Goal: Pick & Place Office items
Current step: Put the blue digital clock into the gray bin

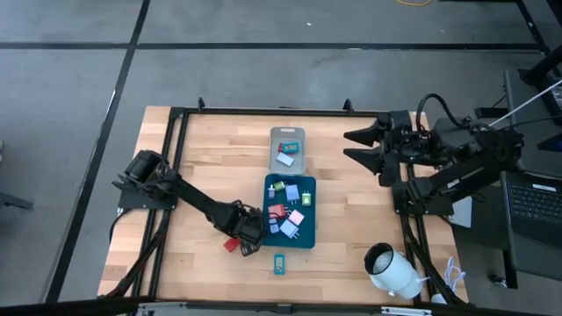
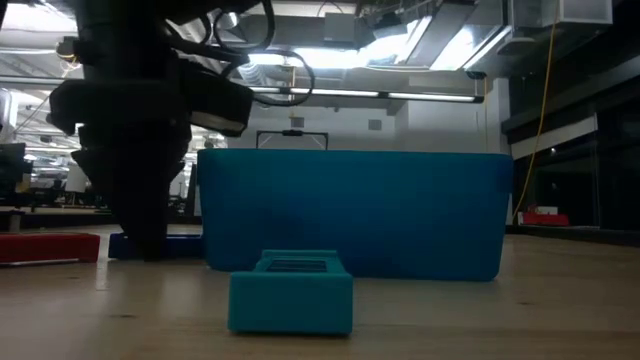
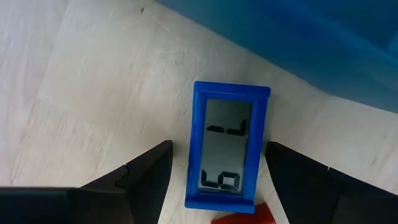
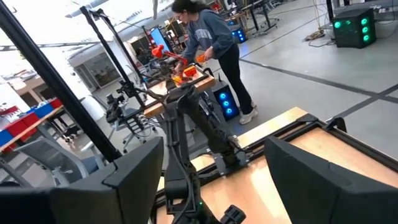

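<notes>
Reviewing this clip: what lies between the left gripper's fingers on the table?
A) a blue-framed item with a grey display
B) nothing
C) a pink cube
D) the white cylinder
A: the left wrist view shows the blue-framed item lying flat between the open fingers of the left gripper, beside the teal tray.

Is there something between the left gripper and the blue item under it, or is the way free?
Nothing visible stands between them. The left gripper is open, one finger on each side of the blue item with a grey display, which lies flat on the table. A red item lies right beside it.
</notes>
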